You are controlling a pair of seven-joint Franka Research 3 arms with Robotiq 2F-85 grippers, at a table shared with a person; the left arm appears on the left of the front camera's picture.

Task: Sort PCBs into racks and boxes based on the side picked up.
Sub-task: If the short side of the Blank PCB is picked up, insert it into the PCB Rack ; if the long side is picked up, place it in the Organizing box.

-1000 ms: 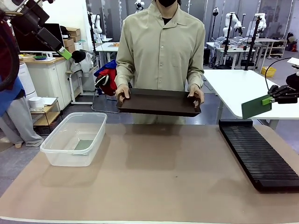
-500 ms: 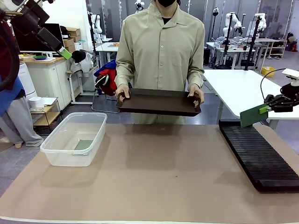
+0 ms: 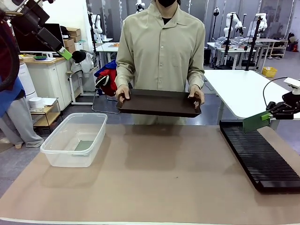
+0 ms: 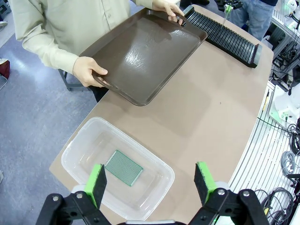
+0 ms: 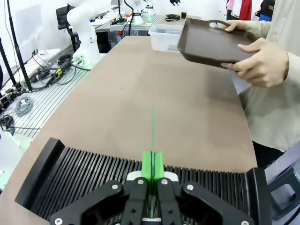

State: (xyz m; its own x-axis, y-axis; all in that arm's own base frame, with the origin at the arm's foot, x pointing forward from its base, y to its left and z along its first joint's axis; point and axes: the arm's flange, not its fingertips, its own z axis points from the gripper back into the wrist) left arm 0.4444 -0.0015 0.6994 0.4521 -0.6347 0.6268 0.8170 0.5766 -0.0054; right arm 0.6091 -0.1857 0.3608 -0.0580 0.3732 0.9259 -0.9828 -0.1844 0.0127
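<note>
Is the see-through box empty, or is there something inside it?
Not empty. One green PCB lies flat on the bottom of the clear box; it also shows through the box wall in the front view.

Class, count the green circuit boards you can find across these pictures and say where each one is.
2. One board lies flat in the clear tub; the other board is held edge-on by the right gripper above the black rack.

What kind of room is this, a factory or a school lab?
Most likely a robotics lab. Several white tables stand behind the person, there are camera stands and cabling, and a robot's fingers hold a green circuit board over a black slotted rack.
</note>
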